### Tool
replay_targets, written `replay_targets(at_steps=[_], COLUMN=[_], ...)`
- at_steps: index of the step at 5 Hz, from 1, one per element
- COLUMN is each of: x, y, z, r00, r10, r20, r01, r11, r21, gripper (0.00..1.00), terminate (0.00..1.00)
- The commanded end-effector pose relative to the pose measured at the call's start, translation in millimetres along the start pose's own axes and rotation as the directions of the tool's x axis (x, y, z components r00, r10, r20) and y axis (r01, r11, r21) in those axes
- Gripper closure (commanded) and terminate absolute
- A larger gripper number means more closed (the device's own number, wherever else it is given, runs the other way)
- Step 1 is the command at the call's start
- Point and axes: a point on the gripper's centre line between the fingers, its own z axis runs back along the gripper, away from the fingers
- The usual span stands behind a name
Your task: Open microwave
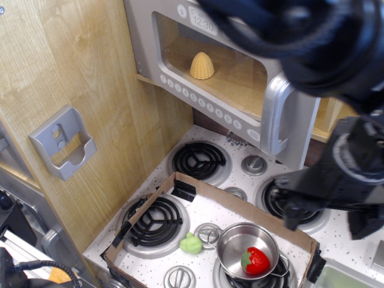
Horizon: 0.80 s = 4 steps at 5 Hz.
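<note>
The grey toy microwave (153,57) hangs above the stove, with a see-through window door, a row of round white buttons (201,103) and a clock print. Its door is swung out from the cabinet, and the silver vertical handle (271,114) on its free edge faces me. A yellow domed toy (202,65) sits inside. My gripper (329,219) is blurred at the lower right, below the door and over the back right burner. Its dark fingers (294,215) stand apart with nothing between them. It is clear of the handle.
A cardboard tray (240,207) lies on the white stove top. In it are a steel pot (231,243) holding a red strawberry (255,260) and a green toy (191,243). A grey wall bracket (63,144) is on the wood panel at left. Black burners (198,159) sit behind and inside the tray.
</note>
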Motion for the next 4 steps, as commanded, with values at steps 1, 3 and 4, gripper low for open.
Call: replay_targets(at_steps=[1, 3, 4], x=[48, 83, 101], y=[-57, -69, -64], z=[23, 25, 24], r00=[0.954, 0.841, 0.701], r10=[-0.301, -0.531, -0.689], r20=[0.019, 0.098, 0.188], r01=[0.301, 0.539, 0.701], r11=[0.951, 0.839, 0.713], r21=[-0.065, -0.073, 0.002], gripper=[0.00, 0.00, 0.00], terminate=[0.00, 0.00, 0.00])
